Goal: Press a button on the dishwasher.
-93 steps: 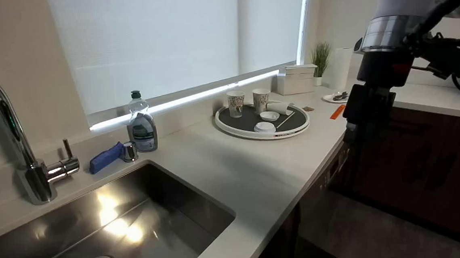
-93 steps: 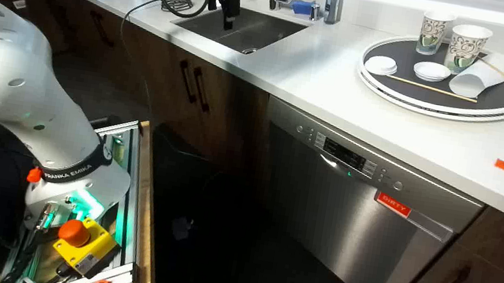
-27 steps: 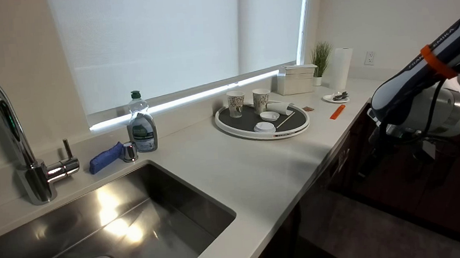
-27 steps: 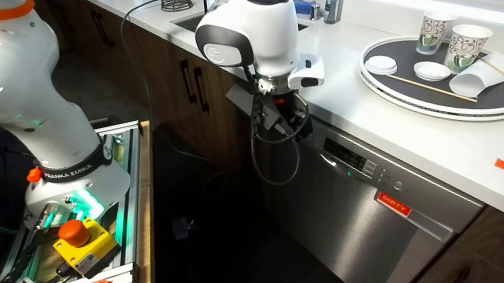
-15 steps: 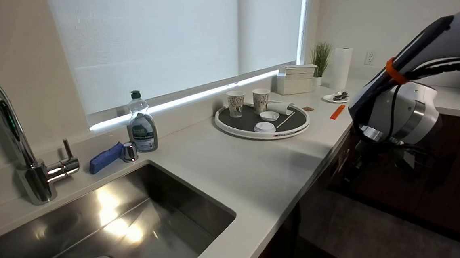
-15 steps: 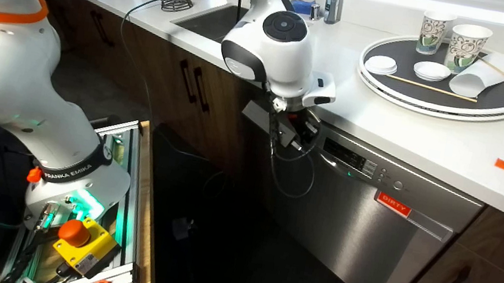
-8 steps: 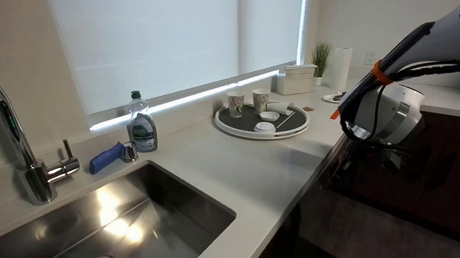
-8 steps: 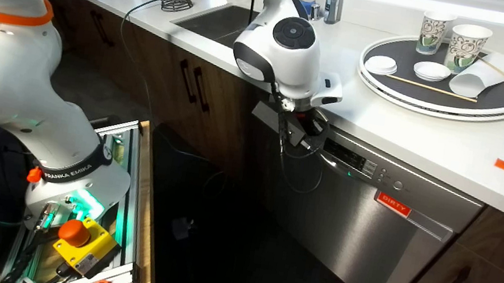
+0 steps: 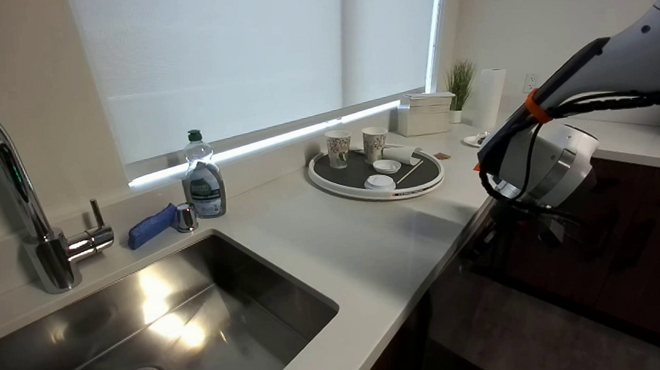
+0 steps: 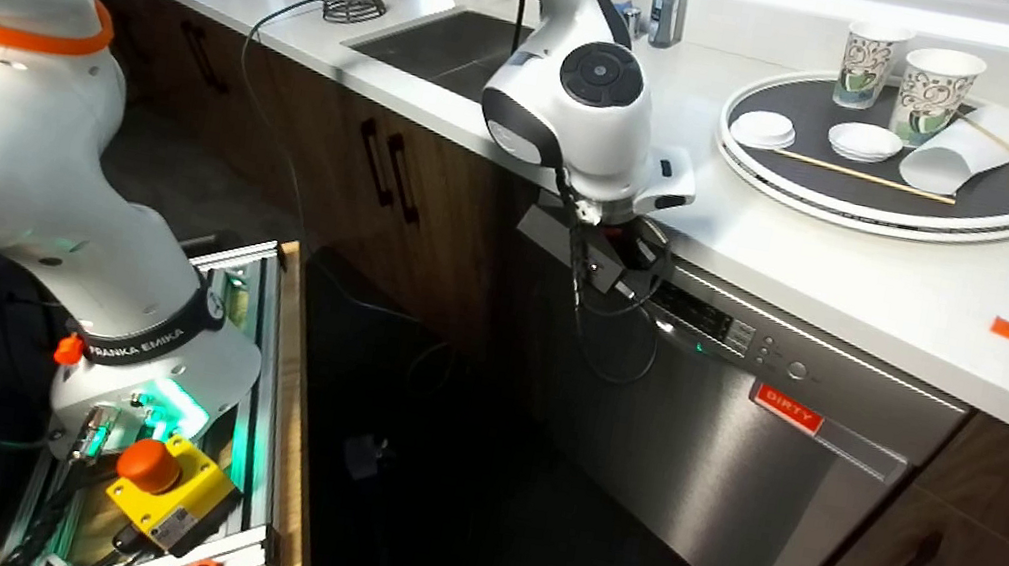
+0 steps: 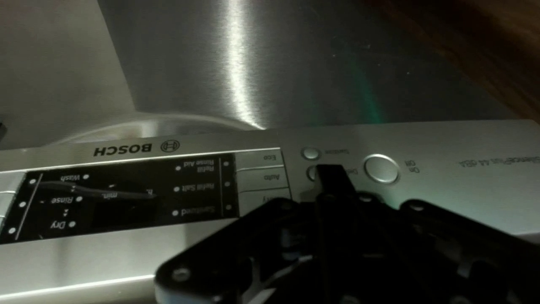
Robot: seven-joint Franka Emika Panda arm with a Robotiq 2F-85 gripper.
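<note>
Wrist view: the gripper [image 11: 332,177] has its fingers together with nothing visible between them, and the tips overlap the control panel [image 11: 455,185] of the dishwasher [image 11: 181,76], partly covering a small round button [image 11: 311,172] at their 9 o'clock; whether they touch it cannot be told. A larger round button [image 11: 381,169] sits at 3 o'clock, the dark display [image 11: 126,202] farther out toward 9 o'clock. In an exterior view, the dishwasher lies at 5 o'clock from the wrist of the arm [image 10: 590,125], beneath the countertop [image 10: 772,255] that bears the round tray [image 10: 887,218] at 2 o'clock.
</note>
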